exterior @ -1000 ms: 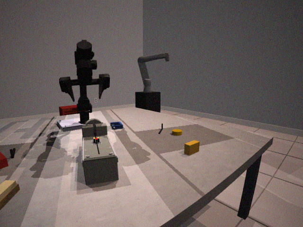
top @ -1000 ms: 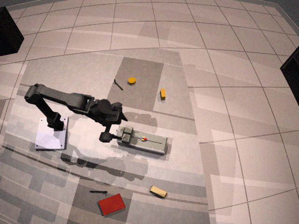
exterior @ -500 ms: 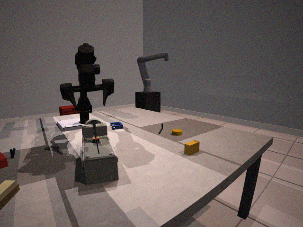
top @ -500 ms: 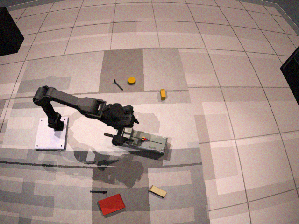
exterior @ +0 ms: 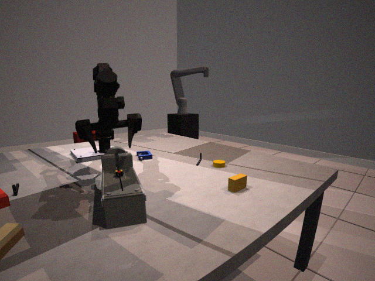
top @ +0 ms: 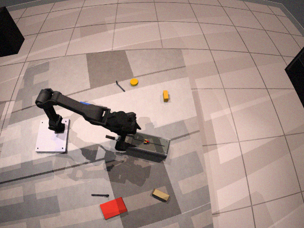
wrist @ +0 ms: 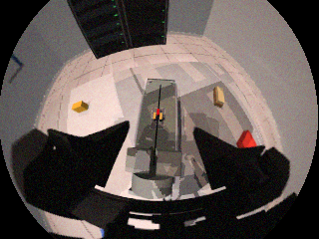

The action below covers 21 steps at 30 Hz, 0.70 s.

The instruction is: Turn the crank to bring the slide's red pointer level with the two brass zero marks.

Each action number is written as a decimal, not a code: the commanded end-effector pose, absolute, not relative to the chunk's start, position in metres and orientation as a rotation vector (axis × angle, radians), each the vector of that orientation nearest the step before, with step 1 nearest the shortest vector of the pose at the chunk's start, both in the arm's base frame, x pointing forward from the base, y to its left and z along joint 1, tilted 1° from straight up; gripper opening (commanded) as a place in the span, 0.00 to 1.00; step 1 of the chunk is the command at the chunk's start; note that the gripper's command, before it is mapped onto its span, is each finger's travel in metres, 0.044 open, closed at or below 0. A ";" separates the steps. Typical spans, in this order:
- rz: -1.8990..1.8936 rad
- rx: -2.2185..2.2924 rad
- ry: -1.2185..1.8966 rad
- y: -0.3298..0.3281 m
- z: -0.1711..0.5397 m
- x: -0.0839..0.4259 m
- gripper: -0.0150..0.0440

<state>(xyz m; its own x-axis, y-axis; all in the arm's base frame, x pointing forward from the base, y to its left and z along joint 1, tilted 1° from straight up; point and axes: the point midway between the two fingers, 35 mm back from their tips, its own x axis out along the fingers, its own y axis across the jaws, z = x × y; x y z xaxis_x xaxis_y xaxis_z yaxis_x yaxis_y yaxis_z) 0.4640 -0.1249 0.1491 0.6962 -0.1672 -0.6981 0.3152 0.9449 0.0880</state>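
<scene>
The claw [top: 137, 137] [exterior: 113, 149] [wrist: 162, 127] is released, its fingers spread wide with nothing between them, over the near end of the grey machine [top: 156, 154] [exterior: 125, 210] [wrist: 168, 100]. That machine sits just below the middle of the top view; the crank's dark handle [top: 110, 137] pokes out at its left end, apart from the fingertips. The red pointer [top: 147, 141] [exterior: 119, 171] [wrist: 159, 112] lies partway along the slot, beside the brass marks [top: 145, 141] [wrist: 155, 116] (too small to tell whether it is exactly level). On the surface [top: 147, 108] [exterior: 193, 218], an orange block [top: 165, 95] [exterior: 237, 183] [wrist: 80, 107] stands upper right of the machine, and a red block [top: 110, 209] [exterior: 3, 198] [wrist: 245, 139] lies at lower left.
</scene>
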 end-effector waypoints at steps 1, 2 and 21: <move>-0.268 0.216 0.757 -0.124 0.148 0.464 1.00; -0.268 0.216 0.757 -0.124 0.148 0.464 1.00; -0.271 0.207 0.756 -0.125 0.209 0.462 1.00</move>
<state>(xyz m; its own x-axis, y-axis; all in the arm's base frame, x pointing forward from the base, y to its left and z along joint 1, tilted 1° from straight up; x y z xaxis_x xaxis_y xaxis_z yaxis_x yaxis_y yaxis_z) 0.4647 -0.1256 0.1967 0.6904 -0.1665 -0.7040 0.3171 0.9444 0.0876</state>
